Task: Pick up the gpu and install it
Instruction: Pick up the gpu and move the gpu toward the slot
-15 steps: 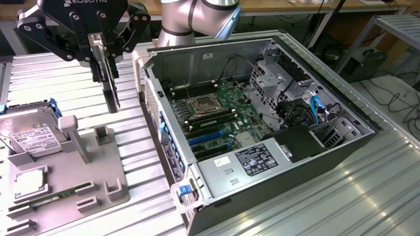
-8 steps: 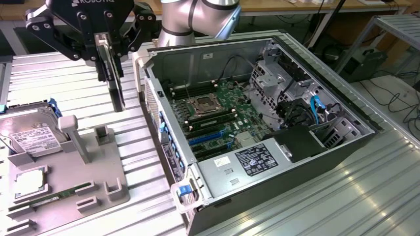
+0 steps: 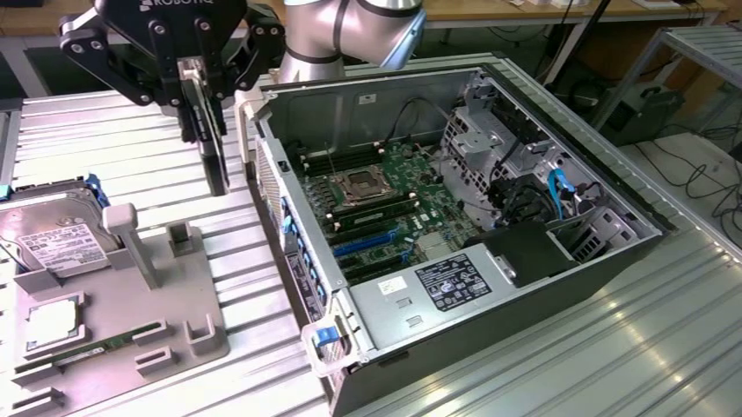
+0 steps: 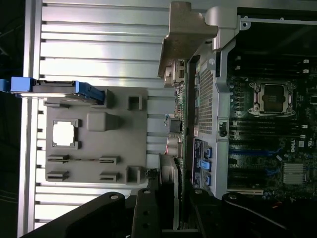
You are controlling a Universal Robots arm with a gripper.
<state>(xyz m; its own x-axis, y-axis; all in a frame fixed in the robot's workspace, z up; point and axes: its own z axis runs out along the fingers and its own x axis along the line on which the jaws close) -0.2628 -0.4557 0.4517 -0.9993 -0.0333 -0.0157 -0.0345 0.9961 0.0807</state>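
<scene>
Nearest in the exterior view: grey moulded plastic fixture tray [image 3: 174,295] on the ribbed metal table [image 3: 603,347], carrying a silver boxy hard drive with white label [image 3: 52,234] and a square silver processor chip [image 3: 52,321].

Next out: black and silver desktop computer case [image 3: 499,339], lying on its side, lid off. Green motherboard [image 3: 394,200] facing up, blue expansion slots [image 3: 365,243] close to the tray-side wall.

Farthest: black 2-finger robot claw [image 3: 200,122] [image 4: 171,218], partly closed and clamped across the thickness of the gpu [image 3: 215,165] [image 4: 174,126], a thin flat black card seen edge-on. Held clear of tray and table, just outside the case's tray-side wall, on the exterior view's left of it.

Key relation: gpu straight below the claw, long axis level and square to the fingers. Silver metal bracket [image 4: 185,39] at the end away from the claw, going by the wrist view. Slots lower and to the exterior view's right of the card, across the case wall, lying flat along the motherboard. By my read, card axis roughly square to slot axis.

Pickup looks done; not yet seated in any slot. Only 1 arm, so no question of side.
</scene>
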